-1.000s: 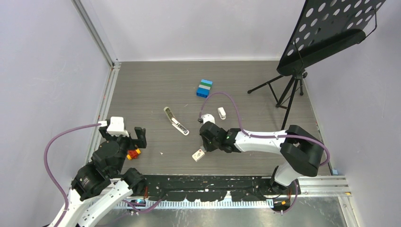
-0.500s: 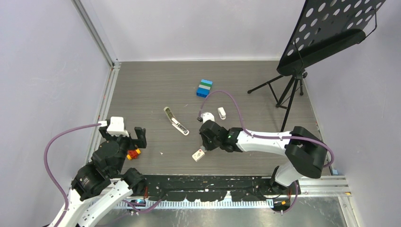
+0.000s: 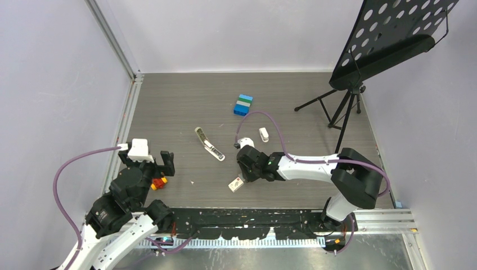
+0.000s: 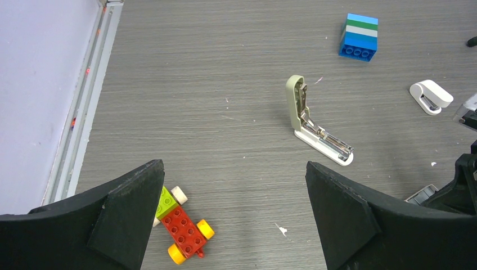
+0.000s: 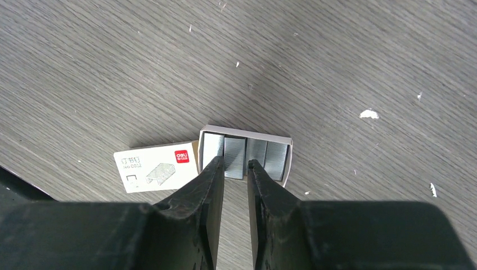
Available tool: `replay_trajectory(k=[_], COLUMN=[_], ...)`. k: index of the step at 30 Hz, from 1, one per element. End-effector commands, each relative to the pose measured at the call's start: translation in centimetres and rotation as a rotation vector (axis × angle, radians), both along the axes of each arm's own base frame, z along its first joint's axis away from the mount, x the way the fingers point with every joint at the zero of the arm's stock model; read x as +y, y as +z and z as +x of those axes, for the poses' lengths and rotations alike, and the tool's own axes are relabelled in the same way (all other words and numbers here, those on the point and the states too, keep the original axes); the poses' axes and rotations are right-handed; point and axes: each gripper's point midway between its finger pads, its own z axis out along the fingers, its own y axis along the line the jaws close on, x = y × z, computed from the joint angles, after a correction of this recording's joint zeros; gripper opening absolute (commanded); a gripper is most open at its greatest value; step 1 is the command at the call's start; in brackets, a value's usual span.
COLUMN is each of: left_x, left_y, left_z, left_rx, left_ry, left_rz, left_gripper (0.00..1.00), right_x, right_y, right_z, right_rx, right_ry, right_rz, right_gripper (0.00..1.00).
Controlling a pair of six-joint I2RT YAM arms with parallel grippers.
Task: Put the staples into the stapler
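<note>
Near the bench's (image 4: 169, 67) left edge, the left claw (image 4: 233, 169) hangs spread wide over toy bricks (image 4: 183, 228). The stapler (image 4: 306, 125) lies hinged open mid-bench. Toward the near edge, the right claw (image 5: 235, 164), fingers narrowly apart, straddles one strip in the staples tray (image 5: 246, 154) beside its box (image 5: 154, 167). Whether it pinches that strip I cannot tell.

One stapler (image 4: 315, 126), one staple box (image 5: 157, 166), four staple strips (image 5: 275, 157), one stubby white gadget (image 4: 430, 97), one blue brick stack (image 4: 358, 36), one brick car (image 4: 183, 228), one music stand (image 3: 388, 39).
</note>
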Motion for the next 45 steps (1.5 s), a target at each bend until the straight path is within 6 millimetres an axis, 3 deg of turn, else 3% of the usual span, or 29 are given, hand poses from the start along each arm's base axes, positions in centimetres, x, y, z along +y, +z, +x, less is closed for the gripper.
replay_trajectory(k=[1, 23, 31, 36, 45], left_x=[-0.5, -0.4, -0.3, -0.3, -0.4], left_y=[0.9, 0.9, 0.9, 0.9, 0.8], left_z=[0.5, 0.4, 0.5, 0.5, 0.5], left_rx=[-0.030, -0.031, -0.031, -0.031, -0.028], left_ry=[-0.008, -0.003, -0.001, -0.001, -0.001], left_rz=[-0.017, -0.018, -0.017, -0.018, -0.015], left_gripper=[1.00, 1.00, 1.00, 1.00, 1.00], right_x=[0.9, -1.8, -1.0, -0.2, -0.3], right_y=[0.9, 1.2, 1.1, 1.9, 2.3], right_z=[0.3, 2.0, 1.5, 1.0, 1.6], right_rx=[-0.007, -0.132, -0.116, -0.113, -0.133], right_ry=[0.020, -0.040, 0.011, 0.074, 0.138], right_rz=[0.016, -0.163, -0.153, -0.119, -0.175], right_gripper=[0.27, 0.26, 0.27, 0.33, 0.35])
